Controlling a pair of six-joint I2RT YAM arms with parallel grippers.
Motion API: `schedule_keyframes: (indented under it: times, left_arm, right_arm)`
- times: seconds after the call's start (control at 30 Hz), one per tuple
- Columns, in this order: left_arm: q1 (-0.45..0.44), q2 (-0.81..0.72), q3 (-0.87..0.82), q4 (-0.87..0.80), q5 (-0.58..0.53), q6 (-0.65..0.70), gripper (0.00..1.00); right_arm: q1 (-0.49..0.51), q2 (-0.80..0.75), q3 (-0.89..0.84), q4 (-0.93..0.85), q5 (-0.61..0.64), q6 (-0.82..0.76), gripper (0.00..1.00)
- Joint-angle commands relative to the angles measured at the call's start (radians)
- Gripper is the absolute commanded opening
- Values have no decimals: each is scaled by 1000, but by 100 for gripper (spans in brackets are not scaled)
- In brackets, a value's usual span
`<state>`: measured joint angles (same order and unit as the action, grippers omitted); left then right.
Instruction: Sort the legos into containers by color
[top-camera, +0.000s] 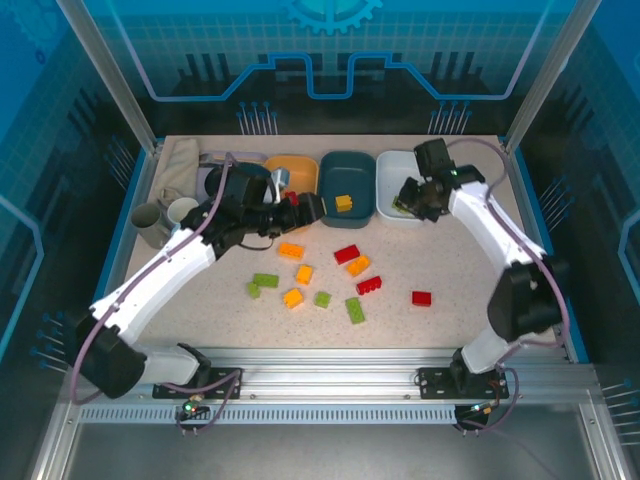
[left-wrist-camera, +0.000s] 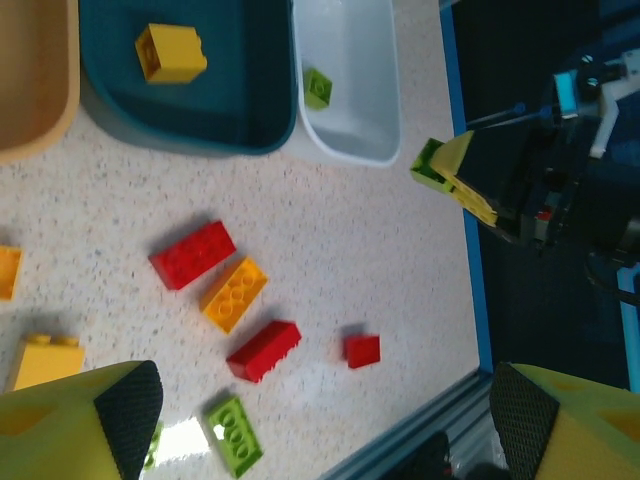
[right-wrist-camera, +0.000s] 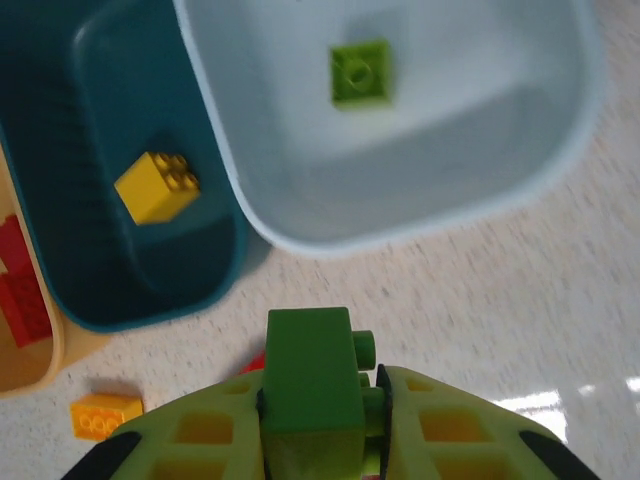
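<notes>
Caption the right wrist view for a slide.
Right gripper clamps a green brick short of the white tub.

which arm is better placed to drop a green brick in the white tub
Right. The right gripper is shut on a green brick just short of the white tub; the left gripper is open and empty.
</notes>
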<state>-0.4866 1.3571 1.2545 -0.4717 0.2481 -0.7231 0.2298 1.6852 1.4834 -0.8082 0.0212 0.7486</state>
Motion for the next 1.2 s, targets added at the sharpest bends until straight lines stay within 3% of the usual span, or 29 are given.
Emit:
schedule_keyframes:
  times: [0.0, 0.17, 0.4, 0.5, 0.6, 0.7, 0.9, 1.07, 1.17]
  left_arm:
    - [26, 84, 110, -31, -13, 33, 89]
    - [44, 210, 220, -75, -30, 44, 88]
    - [46, 285, 241, -85, -48, 33, 88]
    - [47, 295, 238, -142, -91, 20, 87]
    - [48, 295, 226, -214, -146, -6, 86]
    - [51, 294, 197, -279, -178, -77, 84]
    - [56, 278, 65, -270, -197, -291, 78]
    - [58, 300, -32, -184, -199, -491, 75]
    - [61, 331, -48, -157, -220, -575, 74]
  right_arm:
    - [-37, 164, 131, -40, -117, -206, 24]
    - [-78, 393, 323, -140, -150, -217, 25]
    - [-98, 516, 397, -172, -158, -189, 31]
    - [-100, 537, 407, -180, -165, -185, 37]
    - [-97, 527, 405, -180, -154, -189, 50]
    - [-94, 500, 413, -188, -135, -192, 58]
    - [-39, 334, 375, -141, -66, -234, 60]
    - [99, 63, 128, 98, -58, -338, 65]
    - [197, -96, -66, 274, -79, -393, 75]
